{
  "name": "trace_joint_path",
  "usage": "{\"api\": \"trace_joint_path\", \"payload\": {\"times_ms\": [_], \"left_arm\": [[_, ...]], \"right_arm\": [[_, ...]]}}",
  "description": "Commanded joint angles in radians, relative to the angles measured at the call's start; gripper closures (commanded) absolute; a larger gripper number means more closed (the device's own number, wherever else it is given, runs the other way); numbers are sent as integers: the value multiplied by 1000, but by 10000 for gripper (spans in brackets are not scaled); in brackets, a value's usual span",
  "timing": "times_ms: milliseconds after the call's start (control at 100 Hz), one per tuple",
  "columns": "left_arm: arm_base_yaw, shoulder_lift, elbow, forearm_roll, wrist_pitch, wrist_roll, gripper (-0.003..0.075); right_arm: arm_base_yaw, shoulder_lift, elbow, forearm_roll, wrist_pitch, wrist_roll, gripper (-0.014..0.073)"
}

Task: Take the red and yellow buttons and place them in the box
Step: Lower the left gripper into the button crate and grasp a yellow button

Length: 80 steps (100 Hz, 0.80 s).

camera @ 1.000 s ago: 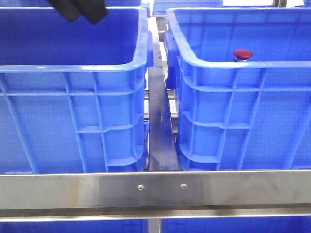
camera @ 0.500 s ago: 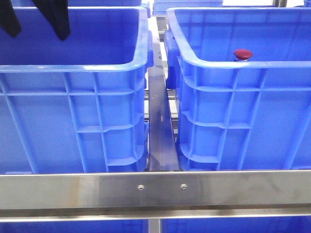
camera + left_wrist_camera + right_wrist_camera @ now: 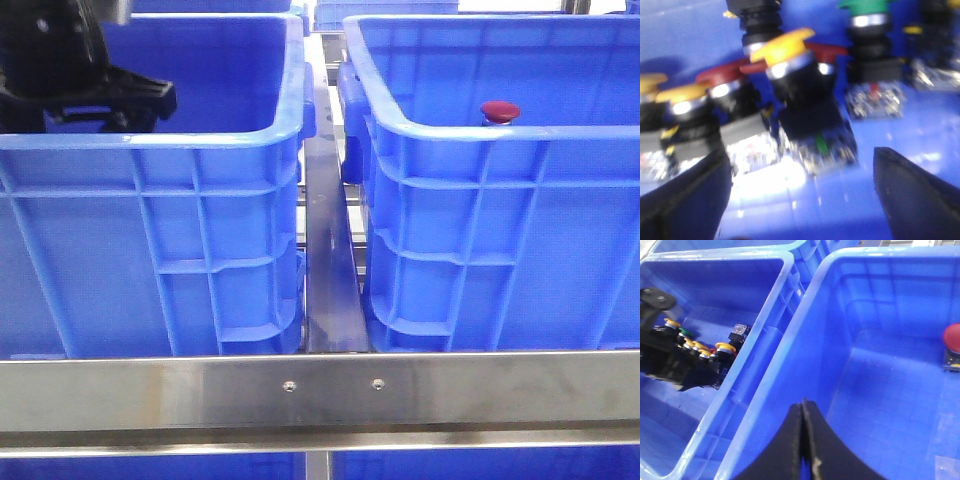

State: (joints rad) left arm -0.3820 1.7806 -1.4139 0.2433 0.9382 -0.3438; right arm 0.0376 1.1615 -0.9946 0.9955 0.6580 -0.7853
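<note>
The left gripper (image 3: 800, 192) sits low inside the left crate (image 3: 150, 140), its two dark fingers spread wide with nothing between them, and directly ahead of the gap lies a yellow button (image 3: 790, 75) tipped on its side among a huddle of other push buttons. Its long axis runs from the yellow cap, pointing away from the fingers and leaning to one side, down to the dark contact block nearest the fingertips, so the block end is what the jaws would meet first; I judge that the fingers need to close across the body rather than along it. A red button (image 3: 722, 75) lies just beside it, touching or nearly so, with more yellow caps past that and a green button (image 3: 865, 7) off to the other side, so a clean grasp on one piece looks tight. The wrist picture is blurred, and exact contact between the buttons cannot be told. The right gripper (image 3: 802, 440) hangs over the near rim of the right crate (image 3: 480, 135), fingers pressed together and holding nothing. One red-capped button (image 3: 953, 337) already rests on that crate's floor by its far wall. The left arm is plainly the nearer one to the pile; the right is well apart from it
</note>
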Motion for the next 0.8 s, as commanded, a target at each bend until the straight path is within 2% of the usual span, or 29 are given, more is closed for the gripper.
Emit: {"api": "trace_joint_path", "payload": {"times_ms": [0, 140, 510, 580, 700, 790], "left_arm": [[11, -30, -32, -4, -85, -14, 175], [11, -12, -32, -18, -155, -14, 175], [11, 28, -32, -18, -177, -14, 190], [11, 28, -32, -18, -177, -14, 249], [11, 28, -32, -18, -177, -14, 435], [11, 28, -32, -18, -177, -14, 539]], "right_arm": [[-3, -26, -29, 44, -25, -11, 659], [-3, -26, -29, 44, -26, -11, 659], [-3, -26, -29, 44, -27, -11, 659], [-3, -26, -29, 44, -27, -11, 659], [-3, -26, -29, 44, -27, -11, 659], [-3, -26, -29, 44, -27, -11, 659]]}}
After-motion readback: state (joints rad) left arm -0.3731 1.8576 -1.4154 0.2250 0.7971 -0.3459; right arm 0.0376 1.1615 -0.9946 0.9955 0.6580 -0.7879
